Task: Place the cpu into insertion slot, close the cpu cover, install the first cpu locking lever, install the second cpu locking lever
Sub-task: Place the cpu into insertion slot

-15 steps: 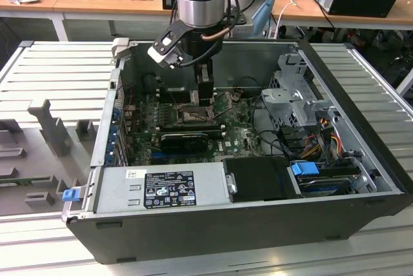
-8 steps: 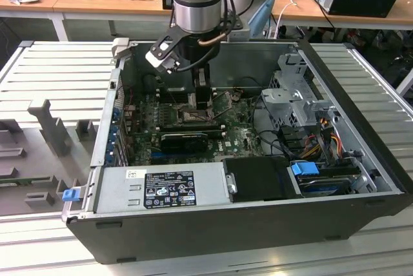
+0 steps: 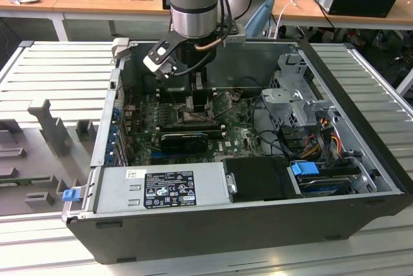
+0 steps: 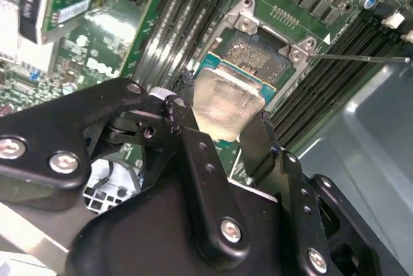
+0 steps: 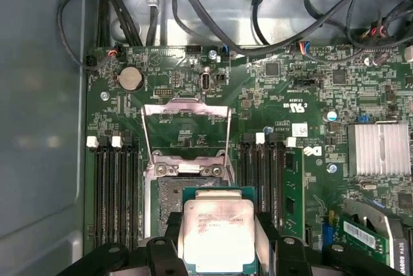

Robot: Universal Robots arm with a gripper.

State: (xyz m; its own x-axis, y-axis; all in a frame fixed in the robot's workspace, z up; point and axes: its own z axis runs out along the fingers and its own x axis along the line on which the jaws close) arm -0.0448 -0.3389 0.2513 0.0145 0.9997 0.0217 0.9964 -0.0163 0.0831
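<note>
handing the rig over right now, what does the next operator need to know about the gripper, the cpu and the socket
Gripper: shut on the cpu, a finger on each side.
Cpu: held over the insertion slot, not seated; part of the contact field shows bare beside it.
Cpu cover: swung up, open.
Done: cpu is in the grip and at the slot.
Left: seating the cpu, closing the cover, and both locking levers. In the second wrist view a thin lever stands free of the socket.
</note>
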